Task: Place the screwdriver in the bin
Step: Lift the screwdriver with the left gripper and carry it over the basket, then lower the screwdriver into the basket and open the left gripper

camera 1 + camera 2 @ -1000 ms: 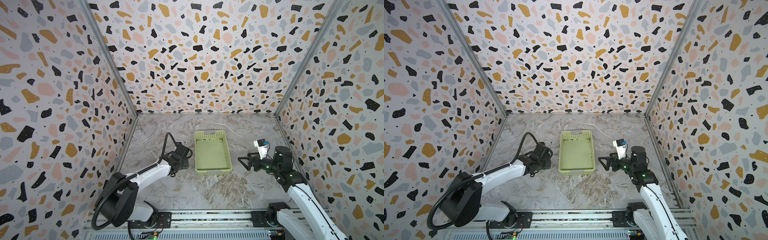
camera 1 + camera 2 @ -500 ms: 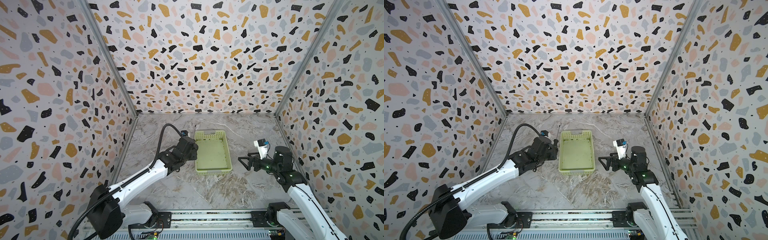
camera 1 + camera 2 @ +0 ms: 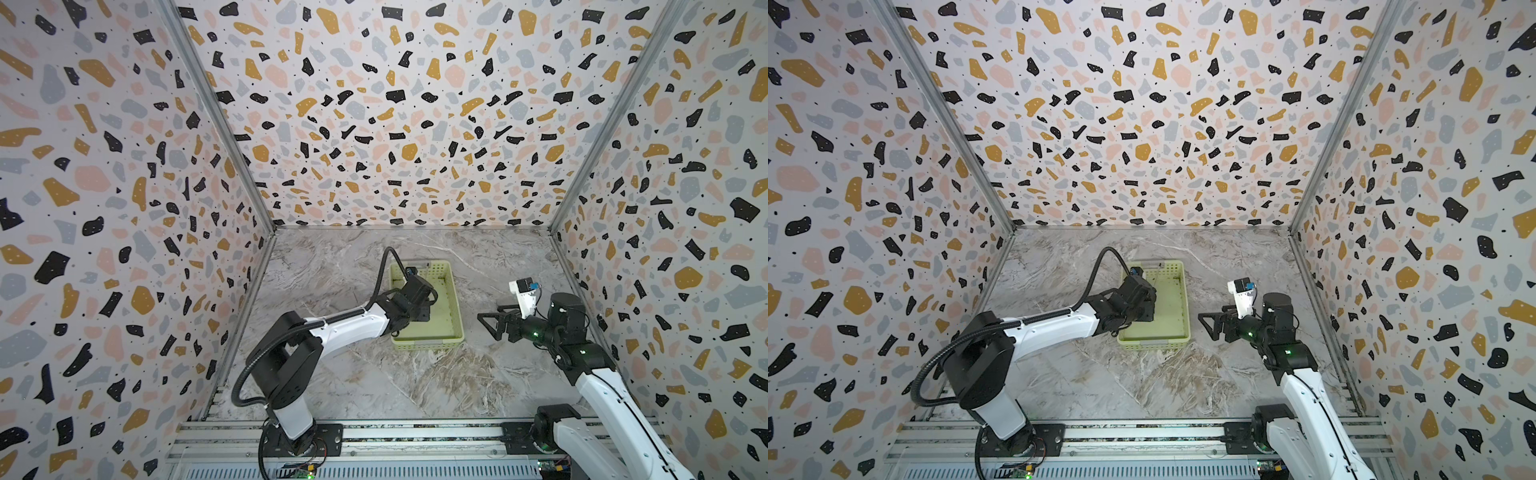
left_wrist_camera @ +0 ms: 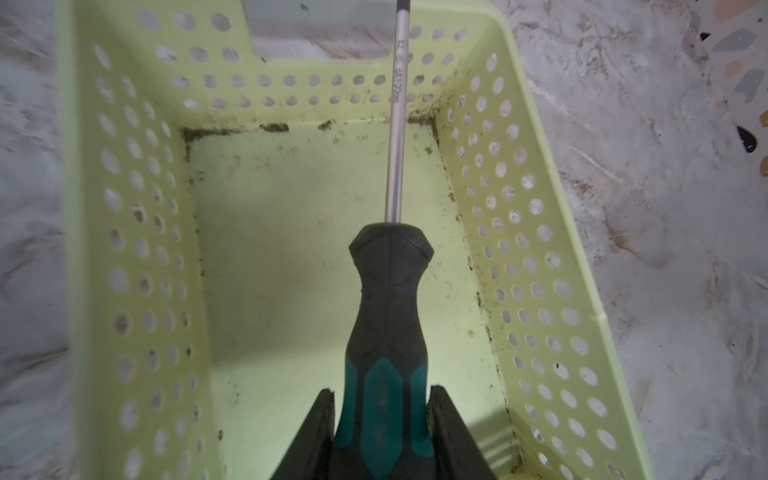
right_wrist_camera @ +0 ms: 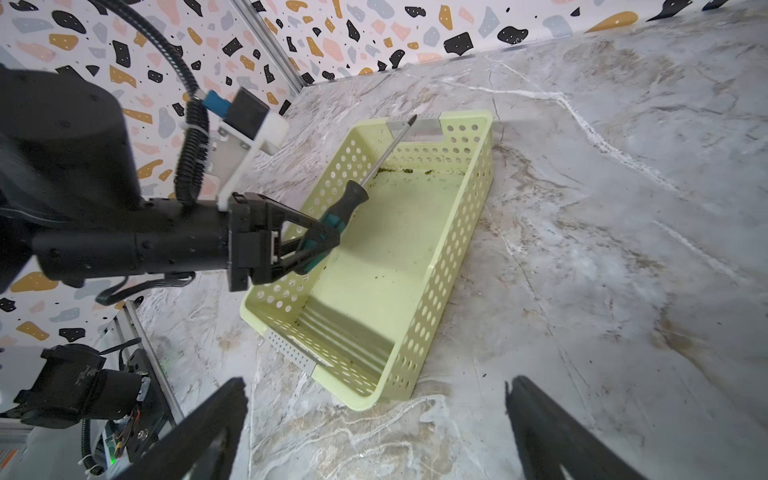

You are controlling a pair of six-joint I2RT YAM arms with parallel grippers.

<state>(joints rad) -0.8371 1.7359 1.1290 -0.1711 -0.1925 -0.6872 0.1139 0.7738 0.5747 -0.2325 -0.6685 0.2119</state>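
The left jaws are clamped on the green end of the screwdriver [image 4: 388,316] handle. A second ago they sat low on the tabletop [image 3: 374,374] beside the bin [image 4: 137,249]; now the arm has lifted and swung them over it. Ahead of the jaws the shaft runs out above the bin floor, its tip reaching the far wall's handle slot. The carry looks done; lowering and release remain. The right jaws hang wide, empty and unmoved, well apart from the bin.

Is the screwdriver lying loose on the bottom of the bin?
No, in the right wrist view the left gripper is shut on the screwdriver and holds it above the floor of the bin.
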